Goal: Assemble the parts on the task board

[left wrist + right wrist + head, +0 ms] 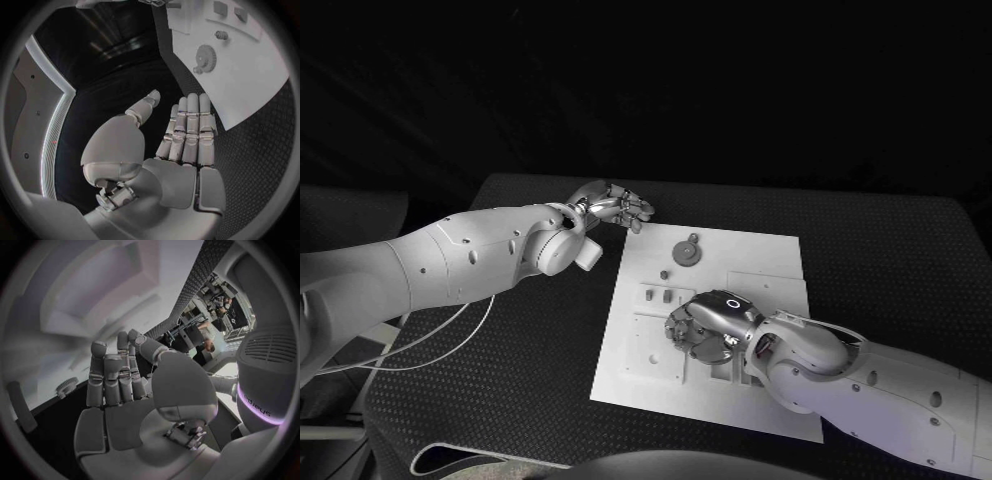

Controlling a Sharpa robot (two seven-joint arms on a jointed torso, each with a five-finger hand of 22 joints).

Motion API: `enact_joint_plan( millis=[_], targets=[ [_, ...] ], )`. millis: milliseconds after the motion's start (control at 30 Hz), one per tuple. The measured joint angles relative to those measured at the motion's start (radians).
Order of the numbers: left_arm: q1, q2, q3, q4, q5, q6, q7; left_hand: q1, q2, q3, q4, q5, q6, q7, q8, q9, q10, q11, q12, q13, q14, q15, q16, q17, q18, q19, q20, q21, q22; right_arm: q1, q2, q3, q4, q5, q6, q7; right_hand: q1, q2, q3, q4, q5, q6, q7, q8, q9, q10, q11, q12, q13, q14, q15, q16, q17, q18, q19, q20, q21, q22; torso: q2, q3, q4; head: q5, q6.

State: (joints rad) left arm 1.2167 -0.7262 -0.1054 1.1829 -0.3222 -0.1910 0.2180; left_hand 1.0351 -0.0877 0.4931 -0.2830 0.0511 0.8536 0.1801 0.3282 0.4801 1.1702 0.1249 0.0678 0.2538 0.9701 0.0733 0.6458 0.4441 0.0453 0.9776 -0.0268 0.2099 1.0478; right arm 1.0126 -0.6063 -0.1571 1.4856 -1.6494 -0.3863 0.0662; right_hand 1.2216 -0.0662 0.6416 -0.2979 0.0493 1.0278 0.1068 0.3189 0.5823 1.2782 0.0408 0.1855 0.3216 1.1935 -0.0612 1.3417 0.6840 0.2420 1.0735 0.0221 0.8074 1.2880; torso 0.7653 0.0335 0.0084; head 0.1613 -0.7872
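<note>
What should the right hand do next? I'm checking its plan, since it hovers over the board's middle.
Probably open the right hand to let go of the part it holds. It hangs over the task board with fingers closed on a part, and the left hand waits off the board's far corner, empty. The round part lies untouched.

Table: one black table.
Task board: one white plate, lying mid-table.
Gear-shaped parts: one grey round toothed piece, near the board's far edge.
Small block parts: two, side by side near the board's left edge; a tiny piece lies just beyond them.
Arms: two white arms.
Hands: two silver hands, left and right.
Cables: cannot tell the exact count; thin white ones hang beside the left arm.
</note>
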Motion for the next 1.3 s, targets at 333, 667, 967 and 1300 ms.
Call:
enact_joint_plan(
  millis=[333, 667, 967, 1300],
  targets=[
    [0.000, 0.000, 0.000, 0.000, 0.000, 0.001, 0.000, 0.000, 0.000, 0.000, 0.000, 0.000, 0.000, 0.000, 0.000, 0.000, 0.000, 0.000, 0.000, 0.000, 0.000, 0.000, 0.000, 0.001, 0.000, 0.000, 0.000, -0.004, 0.000, 0.002, 0.002, 0.001, -0.001, -0.006, 0.012, -0.015, -0.028, -0.011, -0.013, 0.009, 0.000, -0.017, 0.017, -0.009, 0.001, -0.015, 0.015, -0.033, -0.009, -0.009, 0.008, -0.008, 0.006, 0.000, -0.006, 0.005, -0.008, 0.004, 0.000, 0.0000, 0.0000, 0.000, -0.002],
    [0.000, -0.001, 0.000, 0.000, 0.000, 0.002, -0.001, 0.000, 0.000, 0.000, 0.000, 0.000, 0.000, 0.000, 0.000, -0.001, 0.000, 0.000, 0.000, 0.000, 0.000, 0.000, 0.000, 0.002, 0.000, 0.000, 0.000, -0.004, 0.000, 0.002, -0.003, 0.001, -0.002, 0.014, 0.010, -0.010, -0.081, -0.054, -0.018, 0.010, 0.000, -0.110, 0.051, -0.072, -0.035, -0.040, 0.029, -0.069, -0.019, -0.020, 0.019, -0.008, 0.015, 0.014, -0.007, 0.007, -0.014, 0.006, 0.000, 0.0005, -0.0014, -0.002, -0.003],
    [0.000, -0.002, 0.000, 0.000, 0.000, 0.002, -0.001, 0.000, 0.000, 0.000, 0.000, 0.000, 0.000, 0.000, 0.000, -0.001, 0.000, 0.000, 0.000, -0.001, 0.000, 0.000, -0.004, 0.004, -0.001, 0.002, -0.002, -0.004, 0.000, 0.000, -0.018, -0.002, 0.010, 0.028, -0.009, -0.005, -0.078, -0.077, -0.018, 0.010, 0.000, -0.156, 0.044, -0.087, -0.051, -0.098, 0.051, -0.120, -0.061, -0.022, 0.047, -0.008, 0.021, 0.011, -0.009, 0.009, -0.019, 0.008, 0.000, 0.0012, -0.0014, -0.006, 0.000],
    [0.000, -0.005, 0.000, 0.000, 0.000, 0.002, -0.001, 0.000, 0.000, 0.000, 0.000, 0.000, 0.000, 0.000, 0.000, -0.001, 0.000, 0.000, 0.000, -0.001, 0.004, -0.004, -0.004, 0.004, -0.002, 0.004, -0.004, -0.004, 0.000, 0.014, -0.058, -0.002, 0.052, 0.035, -0.044, -0.014, -0.078, -0.077, -0.018, 0.010, 0.000, -0.140, 0.051, -0.085, -0.051, -0.100, 0.061, -0.113, -0.059, -0.023, 0.048, -0.008, 0.027, -0.001, -0.003, 0.010, -0.019, 0.014, 0.000, 0.0012, -0.0013, -0.010, 0.004]
  ],
)
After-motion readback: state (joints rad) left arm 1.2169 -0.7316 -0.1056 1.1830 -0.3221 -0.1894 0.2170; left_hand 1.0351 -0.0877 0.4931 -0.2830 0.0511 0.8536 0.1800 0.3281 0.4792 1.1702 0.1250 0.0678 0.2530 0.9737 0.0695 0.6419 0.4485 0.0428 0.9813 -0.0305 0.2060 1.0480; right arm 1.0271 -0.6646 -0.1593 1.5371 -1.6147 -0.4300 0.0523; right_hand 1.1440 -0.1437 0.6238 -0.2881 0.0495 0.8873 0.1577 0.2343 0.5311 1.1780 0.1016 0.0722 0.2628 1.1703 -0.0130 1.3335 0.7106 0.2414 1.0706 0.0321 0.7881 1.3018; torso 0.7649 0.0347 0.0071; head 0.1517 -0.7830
